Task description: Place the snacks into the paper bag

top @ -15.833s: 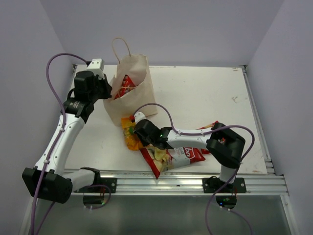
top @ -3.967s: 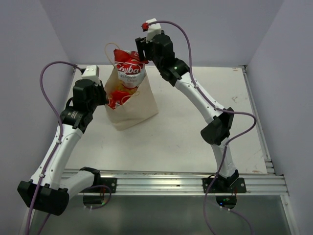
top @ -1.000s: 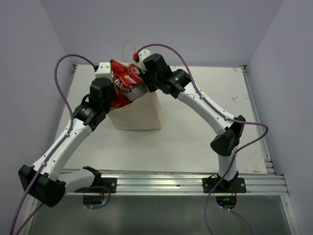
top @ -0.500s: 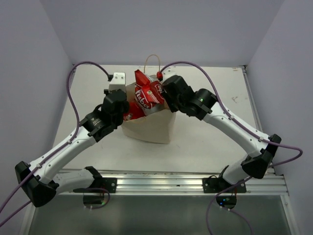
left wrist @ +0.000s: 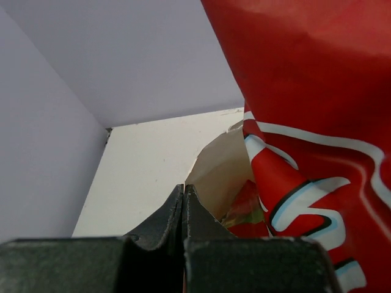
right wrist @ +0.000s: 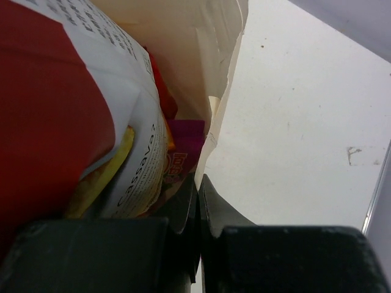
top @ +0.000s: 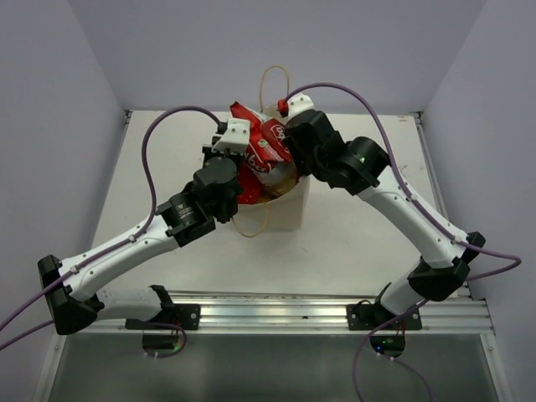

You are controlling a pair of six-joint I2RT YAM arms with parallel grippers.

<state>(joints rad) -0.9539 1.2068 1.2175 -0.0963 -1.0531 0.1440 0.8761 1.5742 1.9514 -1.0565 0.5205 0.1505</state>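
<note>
**Tall Chip Bag Tests a Thin Paper Rim**

Both arms meet at the mouth of the paper bag [top: 289, 205], which they hold up off the white table [top: 167, 159]. The left gripper [left wrist: 183, 195] has its fingers pressed together at the bag's left rim, apparently pinching the paper edge. The right gripper [right wrist: 198, 192] is likewise closed on the opposite rim, where the paper wall runs down between its fingers.

The large red-and-white chip bag [top: 260, 155] is only partly inside and rises well above the bag's mouth. Deeper in the bag, a purple packet [right wrist: 185, 141] lies against the right wall, with a bit of another red packet above it (the rest of the contents are hidden by the chip bag). No packet can be seen on the table around the bag.

The hazards look plain enough. If the arms pull unevenly, the kraft rim could tear where it is pinched. The chip bag makes the load top-heavy, so it could lean over the mouth and slide out, or tip the whole bag. One loop handle [top: 270, 84] stands free above the bag and could snag a finger.
</note>
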